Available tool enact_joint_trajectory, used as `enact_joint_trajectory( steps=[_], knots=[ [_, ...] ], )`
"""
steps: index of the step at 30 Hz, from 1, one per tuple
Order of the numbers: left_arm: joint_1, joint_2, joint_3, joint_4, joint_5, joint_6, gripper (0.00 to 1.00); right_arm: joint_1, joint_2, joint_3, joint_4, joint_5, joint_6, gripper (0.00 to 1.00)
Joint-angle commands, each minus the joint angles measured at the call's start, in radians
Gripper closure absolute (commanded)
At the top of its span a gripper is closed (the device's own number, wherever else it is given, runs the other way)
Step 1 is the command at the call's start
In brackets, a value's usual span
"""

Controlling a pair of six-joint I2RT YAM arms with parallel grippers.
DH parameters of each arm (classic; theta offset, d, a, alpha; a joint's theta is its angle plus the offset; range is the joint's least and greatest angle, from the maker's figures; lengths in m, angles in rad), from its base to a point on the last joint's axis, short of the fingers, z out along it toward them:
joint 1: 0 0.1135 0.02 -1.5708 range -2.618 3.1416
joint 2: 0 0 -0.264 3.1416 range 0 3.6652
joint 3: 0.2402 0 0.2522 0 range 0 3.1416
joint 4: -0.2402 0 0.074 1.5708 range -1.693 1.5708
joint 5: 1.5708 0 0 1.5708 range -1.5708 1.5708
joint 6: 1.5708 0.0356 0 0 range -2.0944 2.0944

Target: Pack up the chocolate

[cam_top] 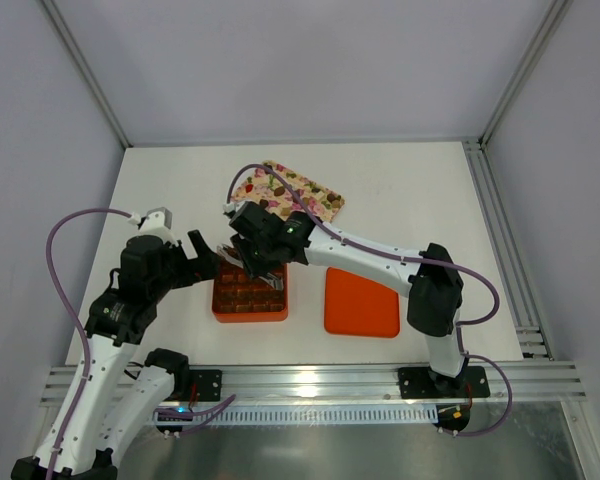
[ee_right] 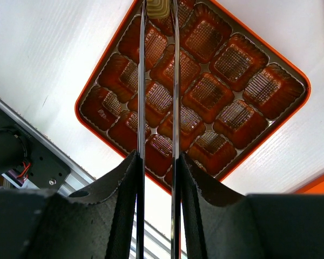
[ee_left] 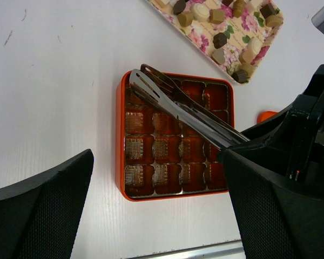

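The orange grid box (cam_top: 250, 297) lies between the arms, its cells lined with glossy brown plastic (ee_right: 205, 91). My right gripper (cam_top: 257, 248) (ee_right: 157, 162) is shut on a pair of metal tongs (ee_left: 178, 105) (ee_right: 141, 81) that reach over the box to its far corner. A tan chocolate (ee_right: 157, 6) shows between the tong tips at the top edge of the right wrist view. More chocolate (ee_left: 220, 39), dark and tan lumps, lies on the floral tray (cam_top: 310, 187) behind the box. My left gripper (cam_top: 202, 260) (ee_left: 156, 178) stands open and holds nothing, at the box's left side.
The orange lid (cam_top: 361, 303) lies flat to the right of the box. An aluminium rail (cam_top: 310, 380) runs along the near table edge. My two arms crowd the space just over and beside the box.
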State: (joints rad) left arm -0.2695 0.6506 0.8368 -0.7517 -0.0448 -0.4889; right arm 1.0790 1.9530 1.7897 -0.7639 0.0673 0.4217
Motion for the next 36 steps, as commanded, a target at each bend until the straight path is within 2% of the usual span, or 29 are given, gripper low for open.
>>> enact_joint_trajectory(
  steps=[1,6,22,31,36],
  knots=[
    [0.004,0.001,0.005,0.031,-0.013,0.007,0.00,0.007,-0.003,0.002,0.040,0.016,0.003,0.64],
    [0.004,0.004,0.004,0.029,-0.013,0.007,0.00,0.007,-0.006,0.002,0.038,0.019,0.002,0.57],
    [0.004,-0.003,0.005,0.031,-0.018,0.006,0.00,-0.013,-0.077,0.016,0.008,0.100,-0.018,0.57],
    [0.004,-0.002,0.005,0.029,-0.015,0.007,0.00,-0.122,-0.181,-0.075,0.018,0.123,-0.020,0.57],
    [0.004,0.001,0.005,0.029,-0.015,0.006,0.00,-0.191,-0.187,-0.092,0.014,0.129,-0.046,0.57]
  ],
)
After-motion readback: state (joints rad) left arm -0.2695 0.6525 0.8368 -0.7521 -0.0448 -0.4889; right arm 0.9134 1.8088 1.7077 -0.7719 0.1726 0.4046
